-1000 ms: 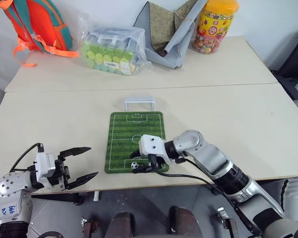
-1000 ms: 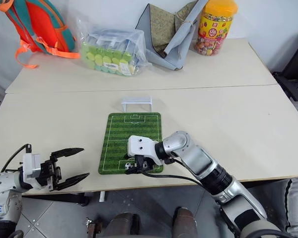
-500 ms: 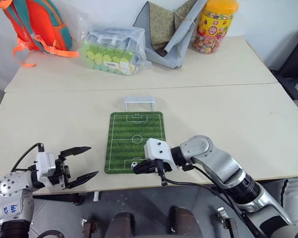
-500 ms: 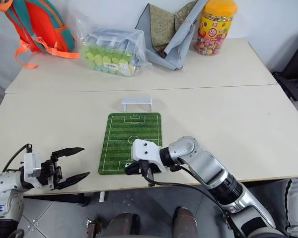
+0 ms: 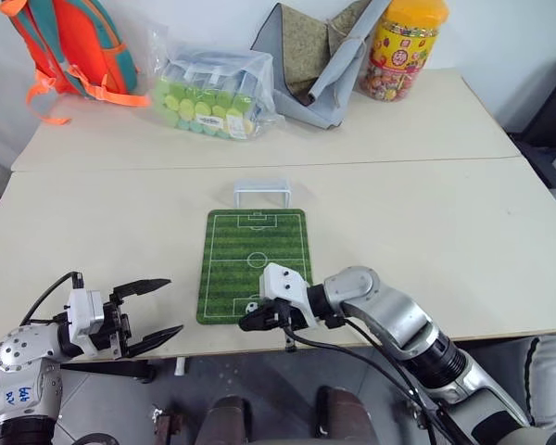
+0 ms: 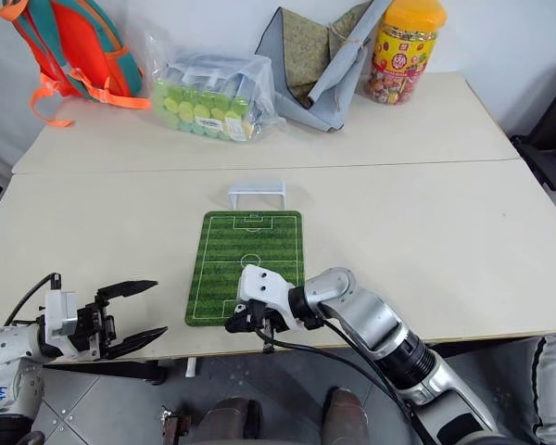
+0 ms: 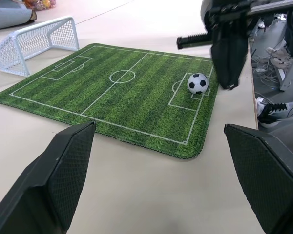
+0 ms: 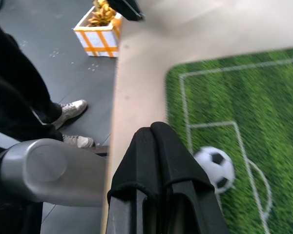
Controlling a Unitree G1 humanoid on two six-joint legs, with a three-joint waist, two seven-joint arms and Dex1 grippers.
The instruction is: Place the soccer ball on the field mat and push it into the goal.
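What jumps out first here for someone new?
The green field mat near the table's front edge, with the white goal at its far end. The soccer ball sits on the mat's near end, right beside the shut right gripper. The left gripper waits open off to the left.

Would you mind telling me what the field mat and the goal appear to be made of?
The field mat looks like a mouse-pad-style mat with a flat grass print: stitching shows along its rounded edge, with white lines over the green stripes. The goal seems to be a glossy white plastic frame holding a fine white mesh net; the material is a guess from its look.
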